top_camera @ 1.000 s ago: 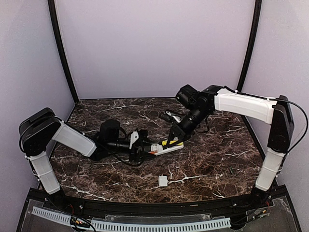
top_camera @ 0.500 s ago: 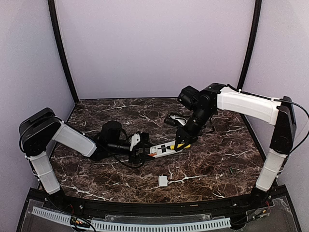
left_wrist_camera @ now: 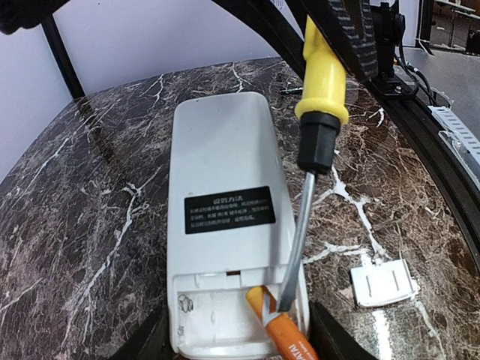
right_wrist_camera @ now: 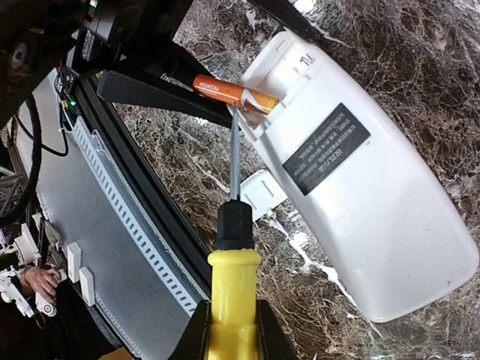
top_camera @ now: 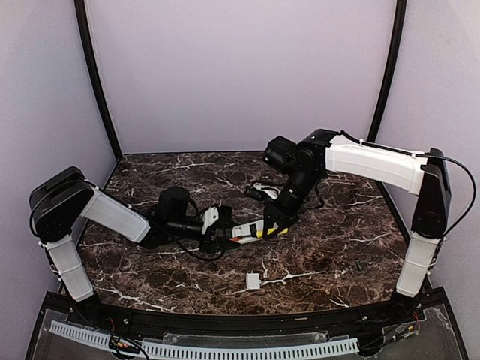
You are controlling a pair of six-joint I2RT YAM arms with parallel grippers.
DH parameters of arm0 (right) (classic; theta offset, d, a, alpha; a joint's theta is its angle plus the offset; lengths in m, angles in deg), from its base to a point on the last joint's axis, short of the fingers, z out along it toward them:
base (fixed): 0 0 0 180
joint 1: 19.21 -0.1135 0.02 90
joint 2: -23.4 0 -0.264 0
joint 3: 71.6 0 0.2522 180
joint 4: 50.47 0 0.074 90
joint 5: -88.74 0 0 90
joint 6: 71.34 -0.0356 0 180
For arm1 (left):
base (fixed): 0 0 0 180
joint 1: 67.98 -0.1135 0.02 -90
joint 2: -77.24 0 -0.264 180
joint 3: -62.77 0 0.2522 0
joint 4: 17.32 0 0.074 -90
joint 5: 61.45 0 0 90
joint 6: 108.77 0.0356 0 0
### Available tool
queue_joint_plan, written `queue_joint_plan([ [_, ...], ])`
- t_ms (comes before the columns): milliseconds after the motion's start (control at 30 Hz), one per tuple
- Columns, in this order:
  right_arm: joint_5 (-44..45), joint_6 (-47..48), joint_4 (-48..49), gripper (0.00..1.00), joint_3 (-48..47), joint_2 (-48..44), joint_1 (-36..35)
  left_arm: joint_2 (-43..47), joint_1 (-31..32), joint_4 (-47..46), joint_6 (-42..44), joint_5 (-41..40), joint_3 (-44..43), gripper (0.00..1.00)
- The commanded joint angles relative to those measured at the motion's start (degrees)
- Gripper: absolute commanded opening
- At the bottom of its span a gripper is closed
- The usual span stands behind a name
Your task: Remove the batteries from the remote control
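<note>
The white remote control (top_camera: 251, 230) lies back side up, its compartment open (left_wrist_camera: 225, 180) (right_wrist_camera: 360, 195). My left gripper (top_camera: 217, 236) is shut on the remote's compartment end, a dark finger (left_wrist_camera: 150, 341) on each side. My right gripper (top_camera: 277, 216) is shut on the yellow-handled screwdriver (right_wrist_camera: 233, 292) (left_wrist_camera: 321, 97). The screwdriver's tip rests against the orange-red battery (left_wrist_camera: 289, 337) (right_wrist_camera: 225, 92). That battery is tilted and sticks out over the compartment's end. The other slot shows only a bare spring. The dark greenish battery is not clearly in view.
The small white square cover piece (top_camera: 253, 280) (left_wrist_camera: 384, 282) (right_wrist_camera: 262, 193) lies on the marble table near the front. A tiny dark slim piece (top_camera: 358, 264) lies at the right, too small to identify. The black front rail (right_wrist_camera: 150, 225) runs well in front of the remote.
My right arm swung right, then back left, bringing the screwdriver over the remote's compartment end. My left arm and the remote have barely moved.
</note>
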Motion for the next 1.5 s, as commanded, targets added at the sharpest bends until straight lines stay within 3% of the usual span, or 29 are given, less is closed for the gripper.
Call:
queue_joint_plan([
  [0,1.06,-0.39,-2.11,0.0,-2.42,1.35,-1.19,2.23,-0.32,0.47,0.8,0.06,-0.95,0.21],
  [467,6.97,0.47,-4.49,0.0,-7.83,4.7,-1.33,3.04,0.16,4.67,4.52,0.48,-1.11,0.21],
  [1200,1.15,1.4,-4.32,0.0,-2.24,5.74,-4.87,1.05,0.29,1.46,9.36,4.14,-2.71,0.21],
  [1467,-0.96,0.53,-4.47,0.0,-3.61,4.45,-5.1,-2.28,0.3,-4.19,6.19,6.23,-3.51,0.21],
])
